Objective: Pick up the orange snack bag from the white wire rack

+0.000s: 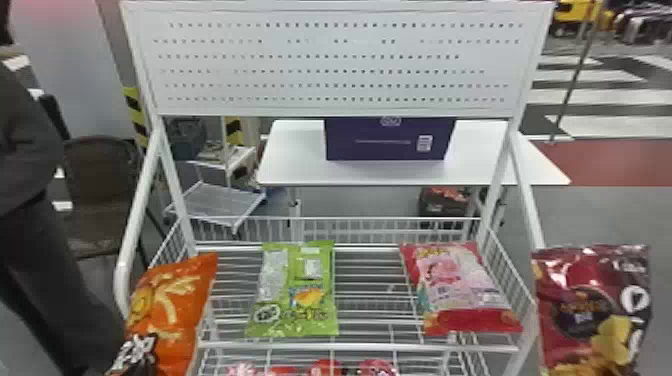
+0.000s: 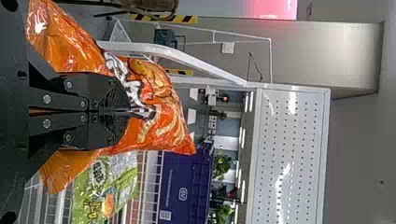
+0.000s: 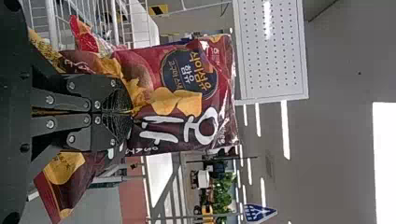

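Holding the orange bag (image 1: 172,300) clear of the rack (image 1: 360,346)

Carrying it well now, I'd judge, calls for an even squeeze and a slow draw back toward the robot, since the pick looks all but done. The film is slick and puffed, so too hard a pinch could burst it and too light a one could let it slip. A little outward lead would spare it a snag on the white post (whether bag and frame touch, I cannot tell).

The left gripper (image 2: 127,111) has its fingers clamped on the orange bag, nearly meeting, with the pack bulging past both sides and its upper part standing beyond the tips. That hand seems to point forward, at the rack's left front corner. On the far right, the right gripper (image 3: 130,112) pinches a maroon bag (image 1: 590,310) likewise, just outside the frame; it is best left quiet, lest the two loads swing. On the shelf lie the green bag (image 1: 295,292) and the pink bag (image 1: 460,287), well apart.
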Controlling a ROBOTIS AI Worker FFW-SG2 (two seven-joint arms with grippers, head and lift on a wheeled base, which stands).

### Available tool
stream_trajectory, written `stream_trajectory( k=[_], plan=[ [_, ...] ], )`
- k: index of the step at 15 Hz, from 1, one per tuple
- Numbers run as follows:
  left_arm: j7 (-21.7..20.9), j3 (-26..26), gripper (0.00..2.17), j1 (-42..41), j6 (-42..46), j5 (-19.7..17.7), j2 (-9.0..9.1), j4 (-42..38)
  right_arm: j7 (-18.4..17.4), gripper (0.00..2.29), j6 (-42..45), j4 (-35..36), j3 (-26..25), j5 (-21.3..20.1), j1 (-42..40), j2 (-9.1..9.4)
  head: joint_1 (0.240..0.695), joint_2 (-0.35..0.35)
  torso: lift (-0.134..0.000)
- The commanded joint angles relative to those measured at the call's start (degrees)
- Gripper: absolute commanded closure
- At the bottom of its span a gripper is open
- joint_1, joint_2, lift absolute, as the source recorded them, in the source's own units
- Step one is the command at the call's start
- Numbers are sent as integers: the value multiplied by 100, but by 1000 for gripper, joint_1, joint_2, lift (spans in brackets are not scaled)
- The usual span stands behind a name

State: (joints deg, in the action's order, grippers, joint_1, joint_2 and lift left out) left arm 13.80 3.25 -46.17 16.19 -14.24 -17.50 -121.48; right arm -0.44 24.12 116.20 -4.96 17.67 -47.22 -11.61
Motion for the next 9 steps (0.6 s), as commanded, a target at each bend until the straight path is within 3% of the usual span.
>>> stream_trajectory(
  k=[1,9],
  plan=[
    [0,0,2145,-6,2,0,0,-7,0,2098,0,8,-5,0,2,1,499,0,0],
    [-8,0,2145,20,2,0,27,-16,0,2098,0,-1,-5,44,11,1,499,0,0]
  ],
)
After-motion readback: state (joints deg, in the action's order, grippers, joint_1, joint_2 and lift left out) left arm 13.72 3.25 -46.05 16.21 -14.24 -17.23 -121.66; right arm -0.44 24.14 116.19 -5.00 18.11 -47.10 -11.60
